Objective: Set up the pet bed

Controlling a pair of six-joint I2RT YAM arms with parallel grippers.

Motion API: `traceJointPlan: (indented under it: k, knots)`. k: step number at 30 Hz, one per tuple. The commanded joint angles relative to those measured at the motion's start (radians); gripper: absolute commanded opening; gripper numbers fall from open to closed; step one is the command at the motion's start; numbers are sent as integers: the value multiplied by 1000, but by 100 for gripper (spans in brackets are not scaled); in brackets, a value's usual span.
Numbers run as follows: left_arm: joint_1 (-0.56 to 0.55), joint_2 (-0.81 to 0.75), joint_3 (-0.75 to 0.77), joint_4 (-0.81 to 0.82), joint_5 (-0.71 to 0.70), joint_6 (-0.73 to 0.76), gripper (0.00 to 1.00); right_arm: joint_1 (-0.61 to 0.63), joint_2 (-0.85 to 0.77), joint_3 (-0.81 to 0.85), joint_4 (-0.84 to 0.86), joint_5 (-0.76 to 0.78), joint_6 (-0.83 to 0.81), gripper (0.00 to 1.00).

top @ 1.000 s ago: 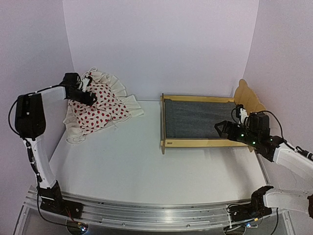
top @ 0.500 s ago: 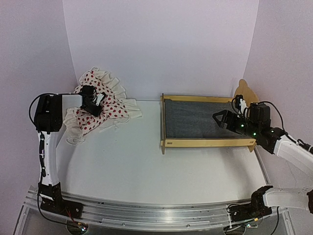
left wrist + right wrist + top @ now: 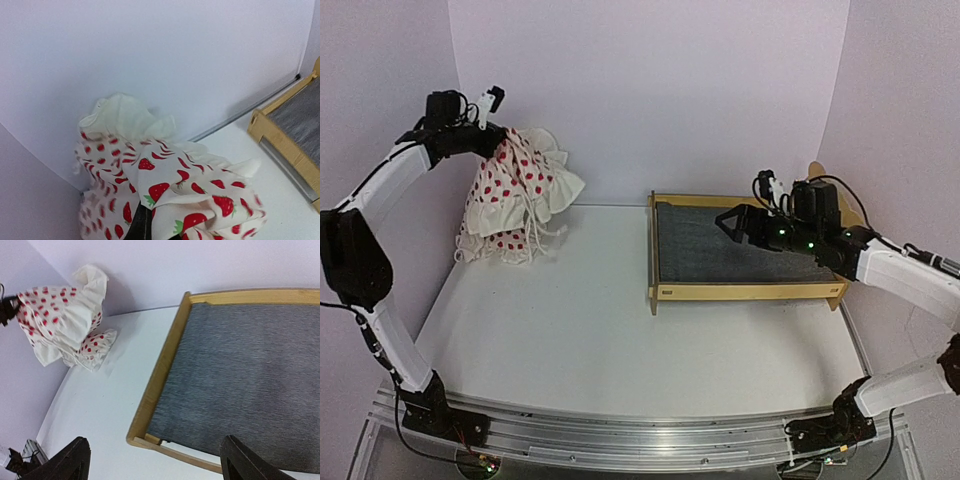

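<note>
Describer: Since a second ago the left arm has swung up off the counter (image 3: 580, 330). The left tool (image 3: 492, 138) has pinched shut on the blanket (image 3: 520, 185), white ruffles printed with red strawberries. It now hangs from that tool, well to the left of the pet bed (image 3: 750, 291).

Listener: What does that mean for the job?

Describer: I judge that the bedding is being fetched. The bed is bare, with its grey felt base (image 3: 690, 245) showing, so nothing is laid yet. The blanket's lower edge trails on the counter beside a smaller red-dotted bundle (image 3: 505, 243), perhaps a pillow; I cannot tell.

Listener: Where is the bed, and the other arm?

Describer: The bed rests on the counter, its headboard (image 3: 817, 172) at its right end. The right arm has moved from that end to reach out over the felt, forearm stretched leftwards. The right tool (image 3: 728, 224) hovers above the bed with its fingers spread wide, holding nothing.

Listener: And the left arm's pose?

Describer: It is raised high and bent at the elbow, with its wrist at the blanket's top, far left of the bed.
</note>
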Motion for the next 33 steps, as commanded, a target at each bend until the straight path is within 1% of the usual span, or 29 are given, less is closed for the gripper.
traceJointPlan:
  k: [1, 3, 4, 7, 9, 11, 12, 14, 18, 20, 23, 25, 29, 30, 31, 33]
  knots:
    - [-13, -167, -12, -42, 157, 21, 0, 88, 62, 132, 5, -68, -23, 90]
    - [-20, -234, -74, -75, 172, 11, 0, 120, 87, 161, 5, -91, -11, 90]
    - [-21, -264, -131, -76, 183, 0, 0, 141, 94, 179, 5, -102, 2, 90]
    - [-32, -360, -245, -29, 225, -52, 0, 181, 140, 230, 11, -138, 96, 92]
    - [-49, -387, -278, -18, 257, -86, 0, 224, 184, 258, 52, -193, 160, 97]
    - [-74, -398, -299, -28, 286, -116, 0, 290, 248, 295, 86, -233, 156, 98]
    - [-86, -402, -317, -28, 290, -131, 0, 324, 277, 317, 79, -236, 125, 98]
    - [-114, -412, -358, -27, 290, -155, 0, 379, 329, 344, 58, -198, 58, 98]
    - [-168, -431, -434, -2, 294, -202, 0, 431, 407, 369, 66, -150, 101, 98]
    - [-194, -436, -449, 18, 299, -219, 0, 470, 445, 387, 58, -115, 72, 98]
    - [-226, -426, -454, 23, 281, -253, 0, 519, 457, 398, 57, -35, 10, 97]
    - [-241, -417, -468, 36, 250, -291, 0, 549, 439, 389, 57, 74, -47, 95]
    - [-251, -391, -494, 78, 167, -393, 0, 617, 379, 352, 57, 369, -170, 89]
    - [-255, -381, -491, 78, 152, -410, 0, 633, 369, 353, 57, 401, -202, 86]
    - [-259, -371, -486, 76, 138, -420, 0, 656, 363, 360, 57, 426, -250, 80]
    - [-271, -362, -480, 79, 124, -430, 0, 710, 374, 388, 60, 425, -368, 66]
